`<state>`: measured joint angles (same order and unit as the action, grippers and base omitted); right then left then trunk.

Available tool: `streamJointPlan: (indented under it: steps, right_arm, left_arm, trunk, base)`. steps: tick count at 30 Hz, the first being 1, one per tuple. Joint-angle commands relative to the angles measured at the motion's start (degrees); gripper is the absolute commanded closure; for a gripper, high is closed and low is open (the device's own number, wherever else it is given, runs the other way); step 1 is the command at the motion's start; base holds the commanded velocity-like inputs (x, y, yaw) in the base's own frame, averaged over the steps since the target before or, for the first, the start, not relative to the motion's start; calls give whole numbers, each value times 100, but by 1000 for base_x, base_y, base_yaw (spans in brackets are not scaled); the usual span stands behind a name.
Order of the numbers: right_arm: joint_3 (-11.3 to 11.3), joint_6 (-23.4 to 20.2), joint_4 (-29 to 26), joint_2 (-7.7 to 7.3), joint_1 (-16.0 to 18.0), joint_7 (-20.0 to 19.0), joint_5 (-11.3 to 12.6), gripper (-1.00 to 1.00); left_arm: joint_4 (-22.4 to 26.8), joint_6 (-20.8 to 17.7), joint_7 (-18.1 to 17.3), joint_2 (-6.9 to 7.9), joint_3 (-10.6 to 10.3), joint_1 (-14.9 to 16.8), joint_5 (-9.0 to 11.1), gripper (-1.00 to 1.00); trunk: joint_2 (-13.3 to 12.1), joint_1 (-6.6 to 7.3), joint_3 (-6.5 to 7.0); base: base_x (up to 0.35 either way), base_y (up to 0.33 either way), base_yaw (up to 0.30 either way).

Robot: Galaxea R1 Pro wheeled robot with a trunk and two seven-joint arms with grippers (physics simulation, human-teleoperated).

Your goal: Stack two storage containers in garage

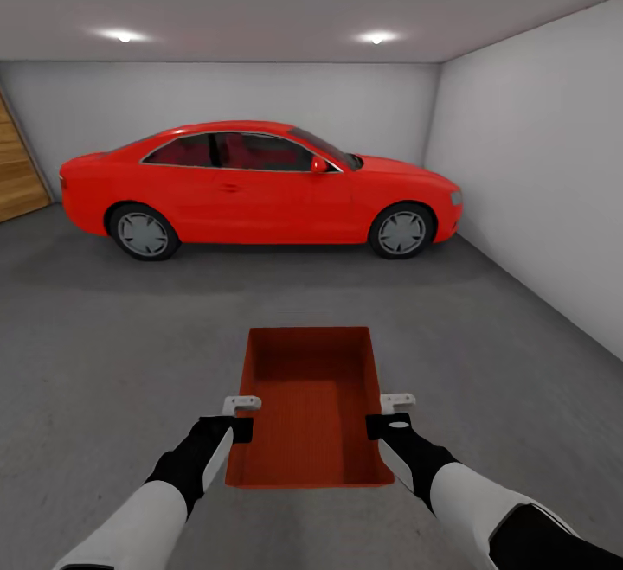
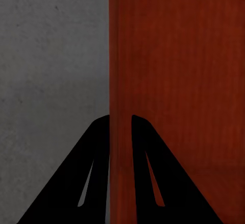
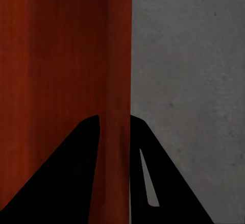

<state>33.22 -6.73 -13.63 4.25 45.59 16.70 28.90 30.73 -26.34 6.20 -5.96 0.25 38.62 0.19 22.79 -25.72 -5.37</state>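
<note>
Both arms are being shown nearest the camera in the head view, white forearms and black wrists reaching forward and slightly inward. An orange-red bin (image 1: 309, 406) is being held between them, its long axis pointing away from the robot. Its left wall is being gripped by the left gripper (image 1: 235, 414), its right wall by the right gripper (image 1: 391, 413). The bin is being seen against the grey concrete floor (image 1: 112, 336), though contact with the floor cannot be judged. Beyond it, a red car (image 1: 260, 189) is being shown parked side-on before a white back wall (image 1: 260, 94); a white side wall (image 1: 536, 181) is running along the right, and a wooden door (image 1: 17, 168) is being glimpsed at far left.

From the left wrist view, the black fingers (image 2: 94, 168) are being seen clamped astride the bin's wall (image 2: 168, 81), mottled floor beside it.

From the right wrist view, the fingers (image 3: 145, 152) are likewise being closed over the bin's wall (image 3: 118, 81), floor lying outside it.
</note>
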Motion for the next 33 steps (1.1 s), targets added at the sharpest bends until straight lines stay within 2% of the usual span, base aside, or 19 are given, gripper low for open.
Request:
streamJointPlan:
  steps: [1,25,33]
  right_arm:
    - [36,-39,18,15,2,52,63,100]
    - [36,-39,18,9,2,52,63,100]
    - [36,-39,20,14,2,52,63,100]
  left_arm:
    - [24,379,56,-20,36,5,-221,100]
    - [30,384,56,-21,36,5,-230,100]
    - [38,384,56,-27,36,5,-230,100]
  trunk:
    - [12,-7,-13]
    - [12,-7,-13]
    - [12,-7,-13]
  base:
    - [321,0,0]
    - [321,0,0]
    - [290,0,-209]
